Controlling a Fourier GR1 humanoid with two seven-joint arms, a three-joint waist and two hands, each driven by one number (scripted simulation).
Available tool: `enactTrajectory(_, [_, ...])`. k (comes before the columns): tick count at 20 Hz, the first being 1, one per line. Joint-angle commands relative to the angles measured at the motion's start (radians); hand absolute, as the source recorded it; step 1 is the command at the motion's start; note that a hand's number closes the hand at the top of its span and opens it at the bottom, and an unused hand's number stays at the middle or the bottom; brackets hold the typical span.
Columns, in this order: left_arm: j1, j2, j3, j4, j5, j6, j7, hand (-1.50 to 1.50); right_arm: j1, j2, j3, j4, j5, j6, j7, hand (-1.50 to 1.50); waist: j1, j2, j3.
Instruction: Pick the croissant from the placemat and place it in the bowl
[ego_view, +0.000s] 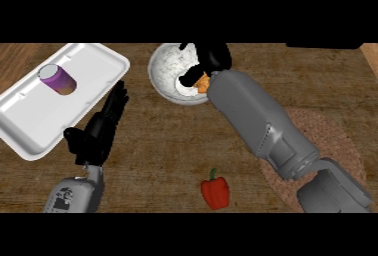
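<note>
Right hand: black right hand over the bowl, fingers curled round the croissant, which shows only as an orange-brown bit just under the hand.
Right forearm: grey, smooth, running from the lower right up to the bowl, covering the bowl's right rim and part of the placemat.
Left hand: black left hand left of the bowl, fingers straight and together, pointing up toward the tray; fingertips touch or overlap the tray's lower right edge, holding nothing.
Croissant: inside the bowl's outline, at its lower right part, pinched in the right hand; whether it touches the bowl's floor cannot be told.
Bowl: round, white, speckled inside, at the upper middle of the tabletop; mostly open to view on its left half.
Placemat: round, brownish, woven-looking, below and right of the bowl, largely hidden by the right forearm.
Tray: white, rectangular with rounded corners and a raised rim, left of the bowl, set at a slant.
Can: purple can with a pale lid and an orange lower band, lying tilted in the tray's upper part, well left of the bowl.
Pepper: red pepper with a green stem, well below the bowl, between the two forearms, touching neither.
Tabletop: dark brown wood grain.
</note>
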Motion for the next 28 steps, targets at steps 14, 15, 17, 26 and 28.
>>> enactTrajectory(14, [0.025, 0.007, 0.019, 0.029, -0.008, -0.006, -0.03, 0.0, 0.018, -0.019, -0.305, -0.082, -0.195, -0.063, -0.282, -1.5, -0.032, -0.015, 0.0])
enactTrajectory(15, [0.054, -0.006, 0.027, 0.068, 0.002, -0.005, -0.093, 0.0, 0.006, -0.051, -0.338, -0.085, -0.225, -0.025, -0.298, -1.5, -0.029, -0.013, -0.001])
enactTrajectory(17, [0.024, 0.02, 0.045, -0.016, 0.019, -0.012, 0.016, 0.0, 0.084, -0.048, -0.344, -0.138, -0.234, -0.015, -0.32, -1.5, -0.038, -0.019, 0.0])
enactTrajectory(26, [0.092, -0.019, 0.008, -0.035, -0.018, 0.016, -0.043, 0.0, 0.279, -0.15, -0.374, -0.41, -0.308, 0.225, -0.295, -1.5, -0.052, -0.025, 0.0])
enactTrajectory(28, [0.035, -0.013, 0.032, 0.005, -0.008, 0.013, -0.01, 0.0, 0.326, -0.126, -0.375, -0.426, -0.299, 0.221, -0.315, -1.5, -0.048, -0.021, 0.0])
